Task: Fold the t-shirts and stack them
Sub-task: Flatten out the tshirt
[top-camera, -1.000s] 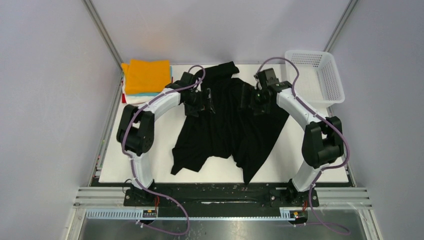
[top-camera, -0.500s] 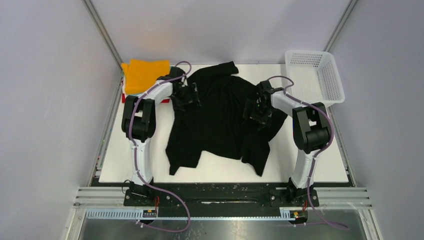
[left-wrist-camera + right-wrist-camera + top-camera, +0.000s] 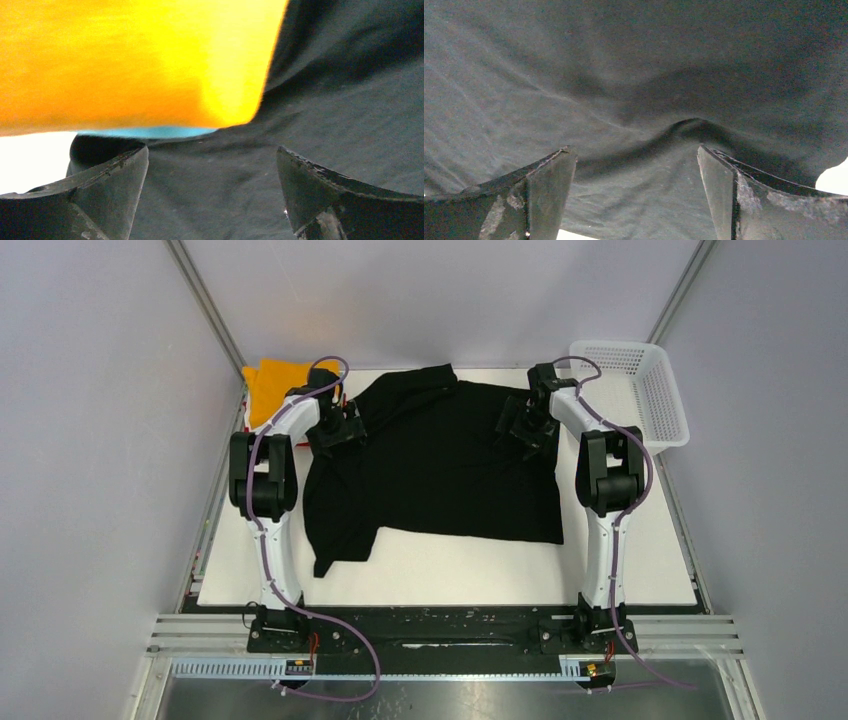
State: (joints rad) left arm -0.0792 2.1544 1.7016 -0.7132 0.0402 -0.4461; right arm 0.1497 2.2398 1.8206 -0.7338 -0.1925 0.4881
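Observation:
The large black t-shirt lies spread over the white table, collar toward the left, one sleeve trailing toward the front left. My left gripper hovers over its back left shoulder, next to the folded orange t-shirt. In the left wrist view the left gripper is open over black cloth, with the orange shirt and a teal edge beneath it just beyond. My right gripper is at the hem's back corner. It is open too, above wrinkled black cloth.
A white mesh basket stands at the back right corner. The orange stack fills the back left corner. Bare table shows in front of the shirt. Both arms stretch along the shirt's sides.
Both arms swung outward and toward the back. The black t-shirt went from a bunched heap in the middle to lying spread and nearly flat.

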